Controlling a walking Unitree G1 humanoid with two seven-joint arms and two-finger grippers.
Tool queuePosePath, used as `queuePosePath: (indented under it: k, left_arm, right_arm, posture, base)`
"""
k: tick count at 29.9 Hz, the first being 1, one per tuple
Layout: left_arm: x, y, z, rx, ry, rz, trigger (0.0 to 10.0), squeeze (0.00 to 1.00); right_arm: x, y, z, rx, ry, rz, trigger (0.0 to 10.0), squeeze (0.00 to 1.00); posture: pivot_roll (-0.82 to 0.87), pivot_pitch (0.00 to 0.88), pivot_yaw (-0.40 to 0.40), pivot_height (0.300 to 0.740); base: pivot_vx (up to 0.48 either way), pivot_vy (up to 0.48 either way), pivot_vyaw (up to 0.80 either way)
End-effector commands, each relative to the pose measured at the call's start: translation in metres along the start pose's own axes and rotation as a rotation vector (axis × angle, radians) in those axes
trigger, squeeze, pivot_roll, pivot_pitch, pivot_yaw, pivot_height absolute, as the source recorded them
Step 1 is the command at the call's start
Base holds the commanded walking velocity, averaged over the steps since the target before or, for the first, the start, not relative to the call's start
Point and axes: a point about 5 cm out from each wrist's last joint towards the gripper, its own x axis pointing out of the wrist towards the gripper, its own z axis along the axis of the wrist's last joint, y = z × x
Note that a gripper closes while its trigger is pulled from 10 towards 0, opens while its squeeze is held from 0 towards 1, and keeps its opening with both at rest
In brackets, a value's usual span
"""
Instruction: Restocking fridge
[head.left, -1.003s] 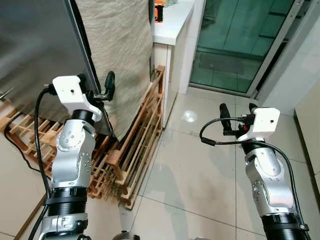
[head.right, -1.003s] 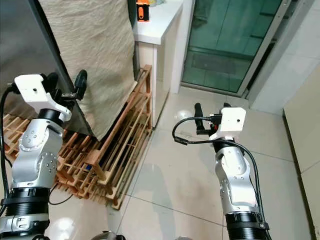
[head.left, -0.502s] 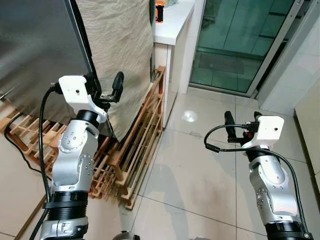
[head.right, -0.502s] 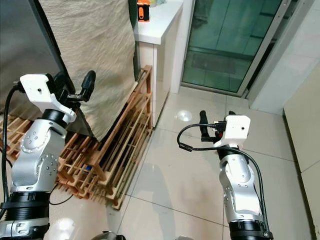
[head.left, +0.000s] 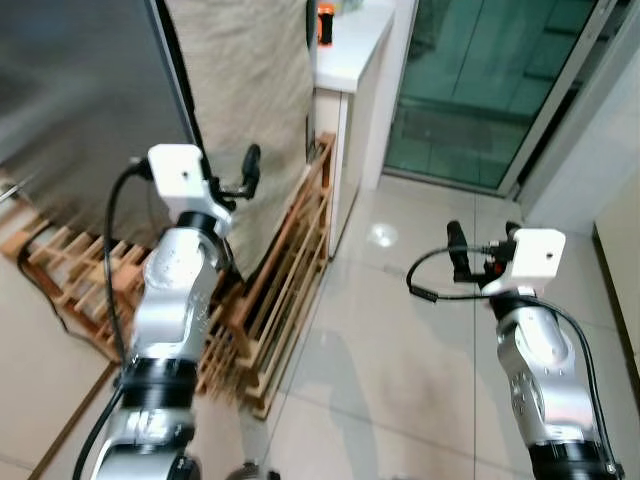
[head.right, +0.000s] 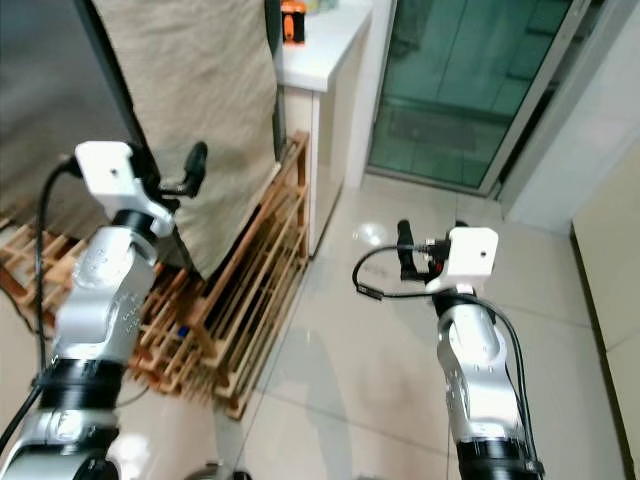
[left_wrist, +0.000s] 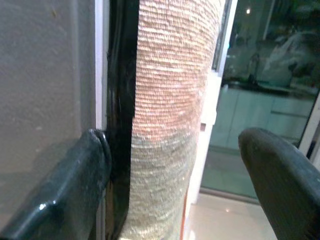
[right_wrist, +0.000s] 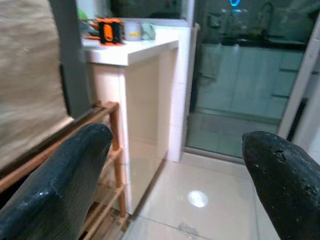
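My left gripper (left_wrist: 170, 165), fingers spread wide, hangs at the dark vertical edge of the fridge door (head.left: 80, 100), one finger (left_wrist: 65, 185) just beside its grey face, the other well out to the right. The door stands upright at far left, its long axis running floor to ceiling, its edge facing the beige cloth (head.left: 250, 90) draped just beside it. Since half a second ago my left arm has reached farther forward toward that edge. My right gripper (head.left: 478, 250), also spread and holding nothing, hovers over the tiled floor (head.left: 390, 340), little changed. Wooden racks (head.left: 280, 300) lean below the cloth.
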Motion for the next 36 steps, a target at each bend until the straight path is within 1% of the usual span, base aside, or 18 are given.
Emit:
queuePosePath:
  k: [1, 7, 9, 10, 12, 13, 15, 16, 17, 20, 23, 29, 30, 31, 32, 33, 34, 36]
  left_arm:
    - [0.004, -0.016, -0.019, 0.015, 0.1, -0.068, 10.0, 0.0]
    - [0.017, -0.044, -0.013, -0.089, 0.068, -0.289, 10.0, 0.0]
    - [0.02, -0.083, -0.008, -0.182, 0.065, -0.557, 10.0, 0.0]
    - [0.02, -0.083, -0.008, -0.182, 0.065, -0.557, 10.0, 0.0]
    - [0.016, -0.124, -0.006, -0.265, 0.078, -0.764, 10.0, 0.0]
    - [0.016, -0.124, -0.006, -0.265, 0.078, -0.764, 10.0, 0.0]
    - [0.009, -0.171, -0.004, -0.274, 0.08, -0.926, 10.0, 0.0]
    - [0.009, -0.171, -0.004, -0.274, 0.08, -0.926, 10.0, 0.0]
    - [0.002, -0.196, 0.0, -0.294, 0.075, -1.016, 10.0, 0.0]
    - [-0.004, -0.21, 0.006, -0.303, 0.048, -1.085, 10.0, 0.0]
    - [-0.001, -0.201, 0.009, -0.3, 0.032, -1.068, 10.0, 0.0]
    - [0.014, -0.128, 0.008, -0.254, -0.029, -0.798, 10.0, 0.0]
    - [0.014, -0.128, 0.008, -0.254, -0.029, -0.798, 10.0, 0.0]
    - [0.015, -0.113, 0.007, -0.239, -0.035, -0.737, 10.0, 0.0]
    - [0.012, -0.081, 0.005, -0.261, -0.045, -0.622, 10.0, 0.0]
    - [0.012, -0.081, 0.005, -0.261, -0.045, -0.622, 10.0, 0.0]
    - [0.007, -0.057, 0.003, -0.302, -0.055, -0.539, 10.0, 0.0]
    - [-0.006, -0.037, -0.002, -0.276, -0.063, -0.496, 10.0, 0.0]
  right_arm:
    - [0.002, -0.001, 0.001, -0.007, 0.008, -0.002, 10.0, 0.0]
    - [-0.002, -0.003, 0.001, -0.004, 0.014, 0.0, 10.0, 0.0]
    - [-0.007, -0.003, -0.008, -0.005, 0.059, 0.023, 10.0, 0.0]
    - [-0.007, -0.003, -0.008, -0.005, 0.059, 0.023, 10.0, 0.0]
    - [-0.011, -0.001, -0.014, -0.006, 0.088, 0.037, 10.0, 0.0]
    - [-0.011, -0.001, -0.014, -0.006, 0.088, 0.037, 10.0, 0.0]
    - [-0.014, 0.003, -0.017, -0.004, 0.099, 0.051, 10.0, 0.0]
    - [-0.014, 0.003, -0.017, -0.004, 0.099, 0.051, 10.0, 0.0]
    - [-0.014, 0.005, -0.017, -0.002, 0.099, 0.056, 10.0, 0.0]
    - [-0.016, 0.007, -0.017, -0.005, 0.101, 0.062, 10.0, 0.0]
    - [-0.019, 0.006, -0.017, -0.011, 0.105, 0.057, 10.0, 0.0]
    - [-0.02, 0.002, -0.017, -0.007, 0.104, 0.042, 10.0, 0.0]
    - [-0.02, 0.002, -0.017, -0.007, 0.104, 0.042, 10.0, 0.0]
    - [-0.019, 0.001, -0.016, -0.004, 0.102, 0.04, 10.0, 0.0]
    - [-0.017, 0.0, -0.016, 0.002, 0.1, 0.039, 10.0, 0.0]
    - [-0.017, 0.0, -0.016, 0.002, 0.1, 0.039, 10.0, 0.0]
    - [-0.015, 0.001, -0.015, -0.009, 0.1, 0.044, 10.0, 0.0]
    - [-0.013, 0.001, -0.015, -0.007, 0.099, 0.049, 10.0, 0.0]
  posture:
    - [-0.14, 0.034, 0.017, 0.74]
    - [-0.17, 0.029, 0.026, 0.74]
    - [-0.18, 0.022, 0.027, 0.74]
    - [-0.18, 0.022, 0.027, 0.74]
    - [-0.19, 0.013, 0.03, 0.74]
    - [-0.19, 0.013, 0.03, 0.74]
    - [-0.21, 0.004, 0.036, 0.74]
    - [-0.21, 0.004, 0.036, 0.74]
    - [-0.22, 0.0, 0.038, 0.74]
    - [-0.23, 0.0, 0.045, 0.74]
    - [-0.24, 0.0, 0.047, 0.74]
    - [-0.22, 0.0, 0.044, 0.74]
    - [-0.22, 0.0, 0.044, 0.74]
    - [-0.21, 0.0, 0.043, 0.74]
    - [-0.2, 0.0, 0.04, 0.74]
    - [-0.2, 0.0, 0.04, 0.74]
    - [-0.18, 0.0, 0.036, 0.74]
    - [-0.17, 0.001, 0.032, 0.74]
  base:
    - [0.0, 0.0, 0.0]
    - [0.0, 0.0, 0.0]
    - [0.0, 0.0, 0.0]
    - [0.0, 0.0, 0.0]
    - [0.0, 0.0, 0.0]
    - [0.0, 0.0, 0.0]
    - [0.0, 0.0, 0.0]
    - [0.0, 0.0, 0.0]
    - [0.0, 0.0, 0.0]
    - [0.0, 0.0, 0.0]
    - [0.0, 0.0, 0.0]
    - [0.0, 0.0, 0.0]
    - [0.0, 0.0, 0.0]
    - [0.0, 0.0, 0.0]
    - [0.0, 0.0, 0.0]
    - [0.0, 0.0, 0.0]
    - [0.0, 0.0, 0.0]
    - [0.0, 0.0, 0.0]
